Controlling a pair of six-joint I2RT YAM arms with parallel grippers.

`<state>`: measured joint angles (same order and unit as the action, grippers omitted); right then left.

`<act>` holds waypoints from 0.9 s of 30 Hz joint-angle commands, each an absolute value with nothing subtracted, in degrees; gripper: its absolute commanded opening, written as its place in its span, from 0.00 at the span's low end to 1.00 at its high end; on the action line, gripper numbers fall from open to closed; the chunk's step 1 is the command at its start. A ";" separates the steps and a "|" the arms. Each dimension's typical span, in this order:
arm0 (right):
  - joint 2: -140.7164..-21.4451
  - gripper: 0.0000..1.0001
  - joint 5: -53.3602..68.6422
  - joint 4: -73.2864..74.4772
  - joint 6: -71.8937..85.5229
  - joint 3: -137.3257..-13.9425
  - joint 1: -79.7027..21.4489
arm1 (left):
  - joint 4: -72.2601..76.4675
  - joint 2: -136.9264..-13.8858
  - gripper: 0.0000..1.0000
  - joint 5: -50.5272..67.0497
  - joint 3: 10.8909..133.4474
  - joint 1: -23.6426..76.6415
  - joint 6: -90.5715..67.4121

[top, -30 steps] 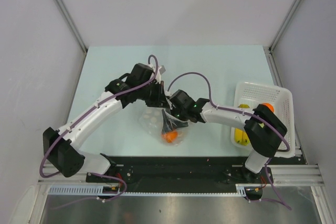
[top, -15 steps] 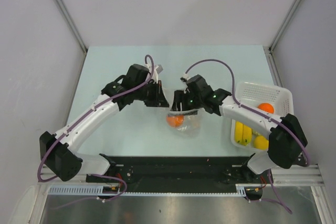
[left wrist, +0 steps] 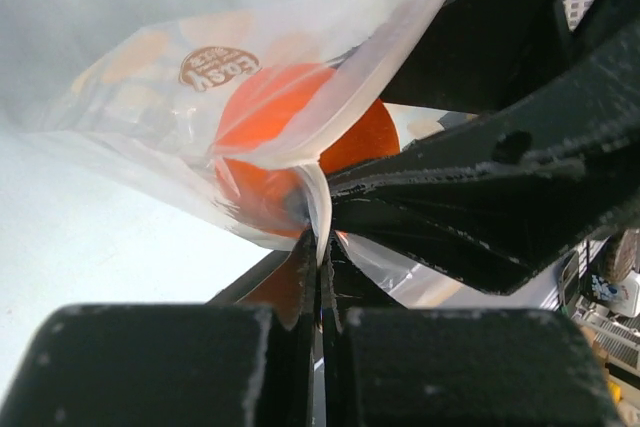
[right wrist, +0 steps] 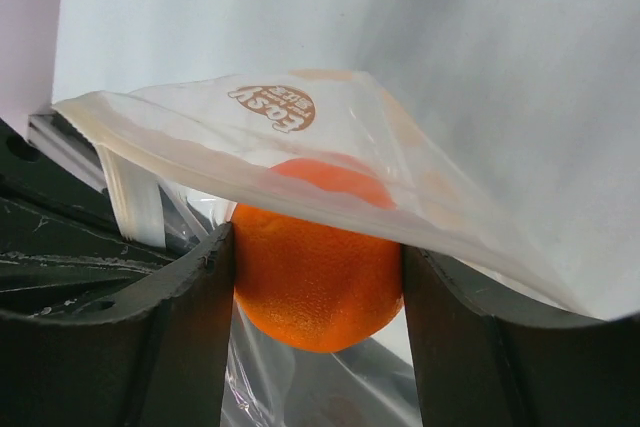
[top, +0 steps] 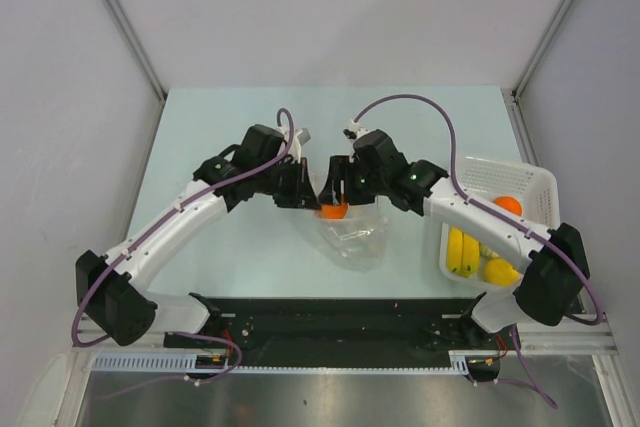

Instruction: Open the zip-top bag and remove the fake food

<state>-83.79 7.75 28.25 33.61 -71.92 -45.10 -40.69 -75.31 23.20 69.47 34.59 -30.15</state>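
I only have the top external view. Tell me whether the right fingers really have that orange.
Observer: They do. In the right wrist view the orange is squeezed between both right fingers, touching each.
Operator: Say where the bag sits against it.
Observer: The zip-top bag has its upper film draped over the orange's top. Clear film shows beneath the orange too, so it does not look fully out yet.
Operator: Report the left side.
Observer: In the left wrist view the left fingers are shut on a fold of the bag's edge, pinching the film flat.
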 commanded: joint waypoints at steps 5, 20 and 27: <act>-81.73 0.04 -1.56 28.64 28.31 -82.08 -52.55 | -39.29 -74.97 0.00 23.38 71.19 34.28 -31.02; -62.50 0.02 -24.51 39.79 30.22 -80.08 -46.86 | -43.07 -74.88 0.00 13.71 72.42 33.49 -31.46; -54.94 0.03 -23.64 57.37 31.38 -75.77 -19.81 | -43.15 -75.41 0.00 14.68 73.12 33.40 -31.90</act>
